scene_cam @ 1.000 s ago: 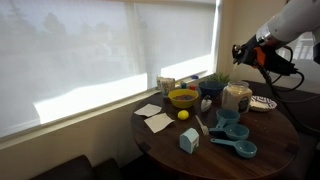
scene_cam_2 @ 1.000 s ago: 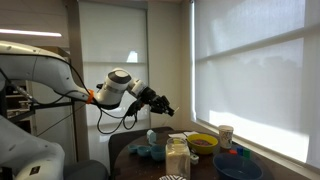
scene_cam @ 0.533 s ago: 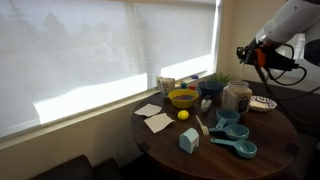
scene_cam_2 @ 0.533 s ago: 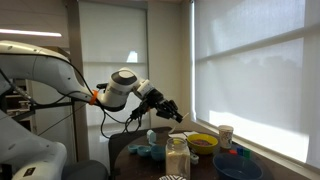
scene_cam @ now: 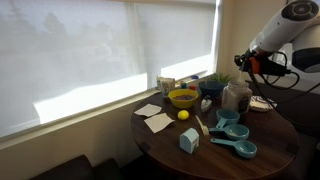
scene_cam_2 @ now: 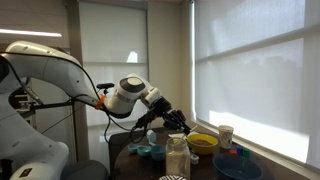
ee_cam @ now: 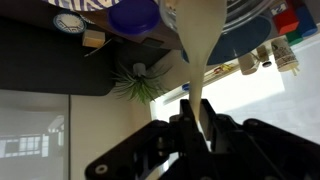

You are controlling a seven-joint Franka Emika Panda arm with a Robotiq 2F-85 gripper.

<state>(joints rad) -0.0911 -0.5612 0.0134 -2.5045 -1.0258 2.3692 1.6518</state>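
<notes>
The claw (ee_cam: 200,118) is clenched on a pale, long utensil (ee_cam: 200,50). In the wrist view the utensil runs from between the fingers toward 12 o'clock and widens at its far end; I cannot tell whether it is a spoon or a spatula. In both exterior views the claw (scene_cam: 243,62) hangs in the air at 12 o'clock of a tall jar (scene_cam: 237,97), well clear of the round table (scene_cam: 280,140).

The table is crowded. A small plant (ee_cam: 135,82) sits at 10 o'clock of the claw in the wrist view. In an exterior view a yellow bowl (scene_cam: 183,98) stands at 9 o'clock of the jar, and blue measuring cups (scene_cam: 238,138) lie at its 6 o'clock.

I judge the main risk to be the wide end striking the jar's rim or tipping the jar on a descent off line. The slim handle could also pivot or slip in the grip if it hits something.
</notes>
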